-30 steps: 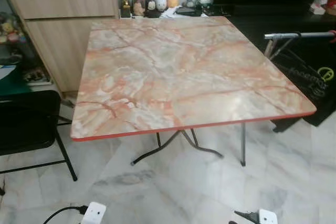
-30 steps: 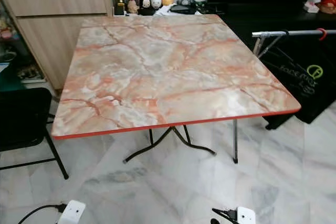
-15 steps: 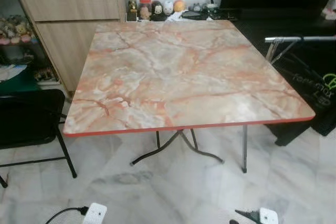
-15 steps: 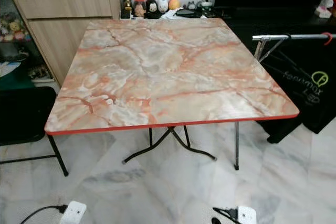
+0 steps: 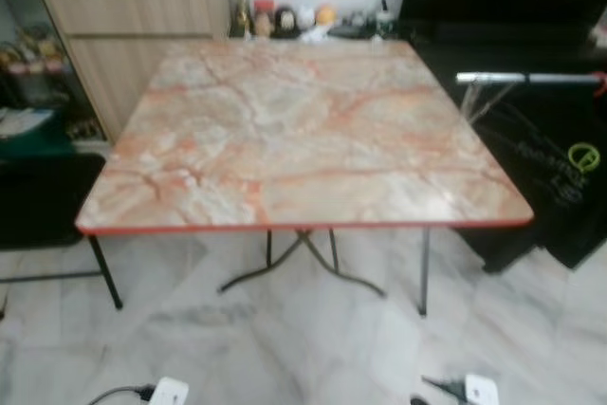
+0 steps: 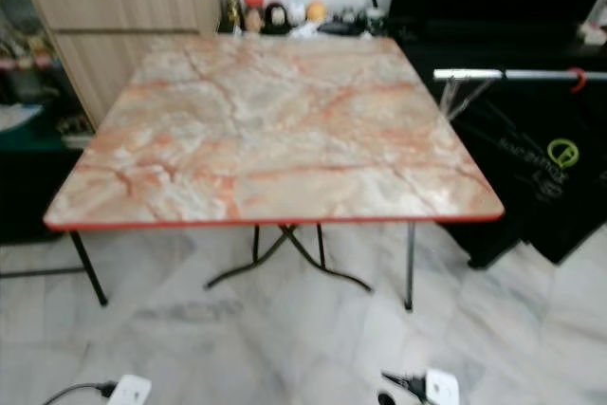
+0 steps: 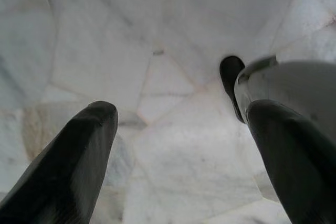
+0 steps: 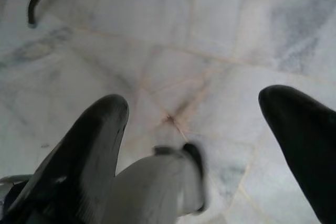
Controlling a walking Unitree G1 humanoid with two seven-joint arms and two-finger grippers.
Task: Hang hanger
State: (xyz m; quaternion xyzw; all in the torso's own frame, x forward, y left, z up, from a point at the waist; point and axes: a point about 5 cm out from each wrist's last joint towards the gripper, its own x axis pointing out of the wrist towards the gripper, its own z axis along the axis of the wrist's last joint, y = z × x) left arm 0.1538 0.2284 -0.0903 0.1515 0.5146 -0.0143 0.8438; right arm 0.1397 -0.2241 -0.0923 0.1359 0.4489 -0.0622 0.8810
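A marble-patterned table [image 5: 303, 130] stands ahead, a horizontal metal rail [image 5: 526, 78] lying left-right beyond its right edge, while both hands [image 7: 178, 145] [image 8: 199, 145] hang open over the floor [image 5: 313, 348].

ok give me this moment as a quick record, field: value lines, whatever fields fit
setting: home room, marble floor
table: marble-pattern folding table, red edge
rail: metal clothes rail to the robot's right of the table
clothes: black printed clothes hanging from the rail
chair: black chair on the robot's left
cabinet: wooden cabinet behind the table
left gripper: open, over floor
right gripper: open, over floor
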